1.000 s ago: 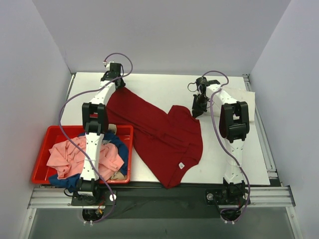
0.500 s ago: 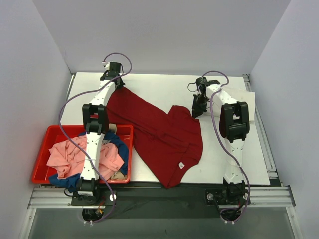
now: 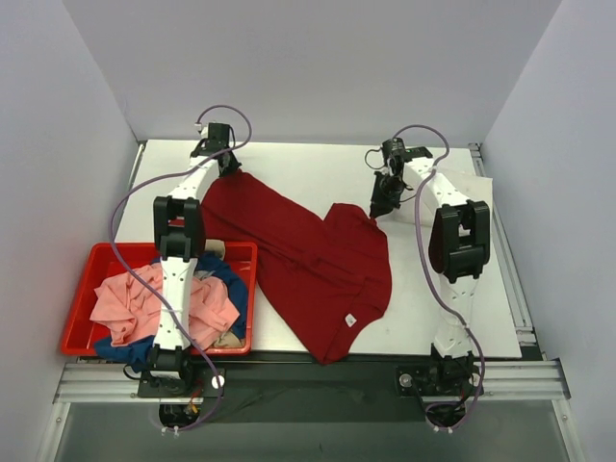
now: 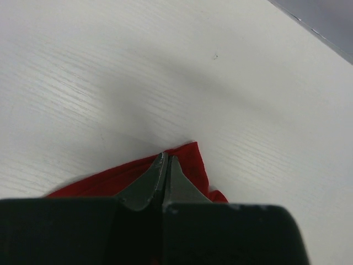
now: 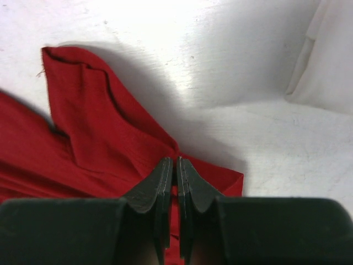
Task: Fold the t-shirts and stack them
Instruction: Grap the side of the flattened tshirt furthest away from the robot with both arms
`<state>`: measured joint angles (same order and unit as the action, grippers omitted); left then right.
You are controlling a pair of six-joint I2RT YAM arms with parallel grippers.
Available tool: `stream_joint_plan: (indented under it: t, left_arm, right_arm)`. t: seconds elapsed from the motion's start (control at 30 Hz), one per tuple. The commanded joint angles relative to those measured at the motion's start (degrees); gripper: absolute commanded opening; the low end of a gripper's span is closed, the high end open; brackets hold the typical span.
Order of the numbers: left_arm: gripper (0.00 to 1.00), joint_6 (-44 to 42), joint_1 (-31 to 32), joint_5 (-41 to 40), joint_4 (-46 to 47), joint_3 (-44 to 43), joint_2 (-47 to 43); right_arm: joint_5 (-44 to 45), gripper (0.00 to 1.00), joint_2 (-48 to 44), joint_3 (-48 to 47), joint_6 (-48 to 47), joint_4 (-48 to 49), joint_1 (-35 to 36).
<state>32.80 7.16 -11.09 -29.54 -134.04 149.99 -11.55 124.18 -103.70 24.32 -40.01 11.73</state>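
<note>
The dark red t-shirt (image 3: pixel 308 255) lies spread over the middle of the table, its small white tag (image 3: pixel 349 320) near the front. My left gripper (image 3: pixel 229 169) is at the shirt's far left corner and shut on it; in the left wrist view the gripper (image 4: pixel 165 158) pinches that red corner (image 4: pixel 190 161). My right gripper (image 3: pixel 377 209) is shut on the shirt's far right edge; in the right wrist view the gripper (image 5: pixel 176 161) holds a bunched fold of the red cloth (image 5: pixel 99 127). A white t-shirt (image 3: pixel 478 191) lies at the table's right side, also seen as white cloth (image 5: pixel 325 61).
A red plastic bin (image 3: pixel 96 253) stands on the table at its near left. It holds a pink t-shirt (image 3: pixel 159 300), a blue one (image 3: pixel 231 277) and a beige one (image 3: pixel 227 339). Grey walls close in the back and both sides.
My left gripper has shut on the shirt's far left corner. The right arm has lifted a little, still holding the shirt's edge.
</note>
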Motion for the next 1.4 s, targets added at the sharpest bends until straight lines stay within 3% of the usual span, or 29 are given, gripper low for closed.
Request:
stream_joint_plan:
  t: [0.0,0.47,0.83,1.37]
  left_arm:
    - [0.00,1.9,-0.6,2.7,2.8,1.5,-5.7]
    - [0.00,1.0,-1.8,-0.5,14.4,21.8,-20.6]
    - [0.00,0.3,-3.6,-0.9,17.0,34.4,-28.0]
    - [0.00,-1.9,-8.8,-0.2,19.5,45.7,-37.6]
  right_arm:
    - [-1.6,0.00,-5.2,-1.7,1.0,-2.5,0.4]
    - [-5.1,0.00,-12.1,4.6,0.0,-2.1,2.9]
    - [-8.4,0.00,-19.0,14.0,-1.4,-2.1,6.6]
    - [-12.8,0.00,-31.5,24.1,1.8,-2.4,9.6]
